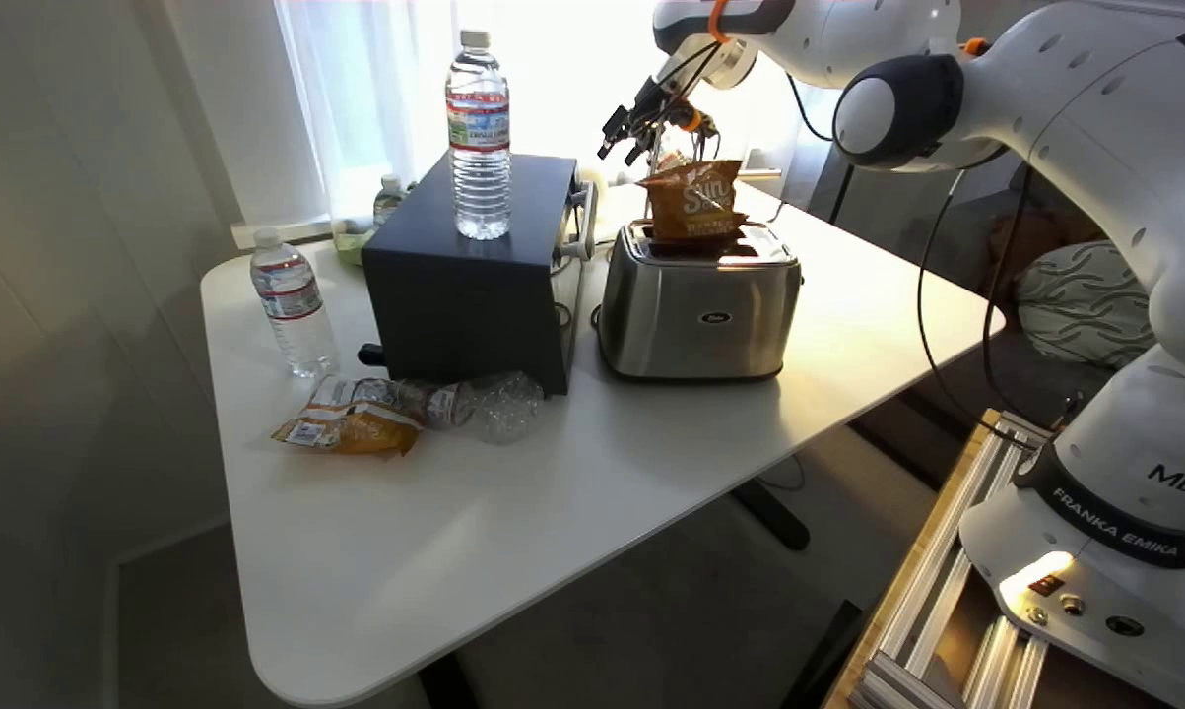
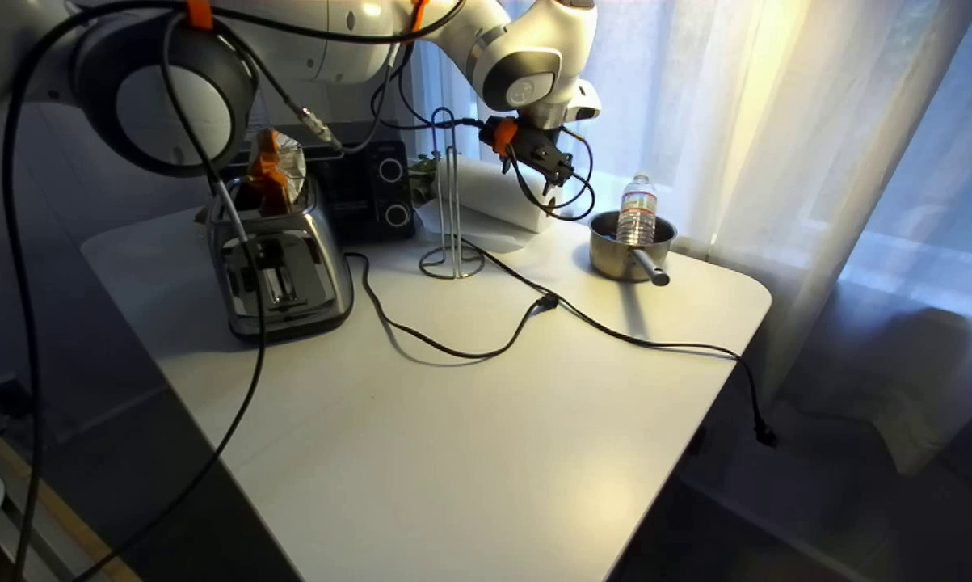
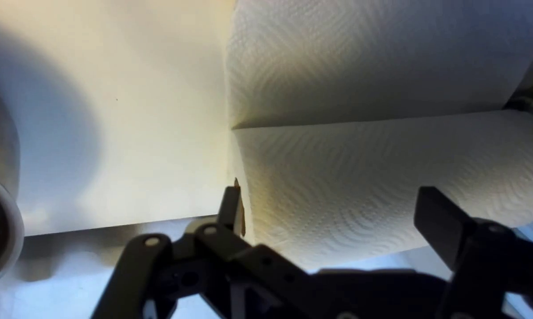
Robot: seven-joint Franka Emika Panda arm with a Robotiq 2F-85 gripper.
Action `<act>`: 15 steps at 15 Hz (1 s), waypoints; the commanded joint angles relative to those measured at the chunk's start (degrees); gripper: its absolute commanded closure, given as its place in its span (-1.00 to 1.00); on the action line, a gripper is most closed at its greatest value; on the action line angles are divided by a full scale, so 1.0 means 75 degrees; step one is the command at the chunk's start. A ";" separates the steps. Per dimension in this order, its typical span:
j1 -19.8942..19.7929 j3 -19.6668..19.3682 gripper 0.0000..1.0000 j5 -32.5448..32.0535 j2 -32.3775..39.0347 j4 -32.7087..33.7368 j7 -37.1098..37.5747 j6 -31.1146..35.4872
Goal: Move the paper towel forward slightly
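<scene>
The paper towel is a white roll (image 2: 494, 194) lying on its side at the back of the table, with a loose sheet spread in front of it. In the wrist view the embossed roll (image 3: 359, 177) fills the space below and between my fingers, and its loose sheet (image 3: 372, 66) runs toward the top. A brown sliver of its core end shows beside the left finger (image 3: 229, 206). My gripper (image 3: 330, 195) is open, its fingers wide apart over the roll; whether they touch it I cannot tell. An exterior view has the gripper (image 2: 549, 198) at the roll's end.
A wire holder (image 2: 453, 218) stands in front of the roll. Close by are a pot (image 2: 615, 263) with a bottle (image 2: 637, 210) in it and black cords (image 2: 486, 354). The toaster (image 1: 700, 315) holds an orange bag (image 1: 695, 202); a dark oven (image 1: 464, 305) bears a bottle (image 1: 479, 138).
</scene>
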 commanded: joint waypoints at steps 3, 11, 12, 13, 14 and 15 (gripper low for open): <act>-0.0124 0.0494 -1.00 0.0236 0.0542 0.0530 -0.0757 0.0396; -0.0235 0.0849 -1.00 0.0278 0.0733 0.0497 -0.0674 0.1124; -0.0259 0.0918 -1.00 0.0291 0.0746 0.0484 -0.0663 0.1105; -0.0279 0.0992 -1.00 0.0305 0.0767 0.0486 -0.0686 0.1102; -0.0295 0.1062 -1.00 0.0327 0.0794 0.0499 -0.0697 0.1151; -0.0302 0.1118 -1.00 0.0347 0.0824 0.0515 -0.0688 0.1229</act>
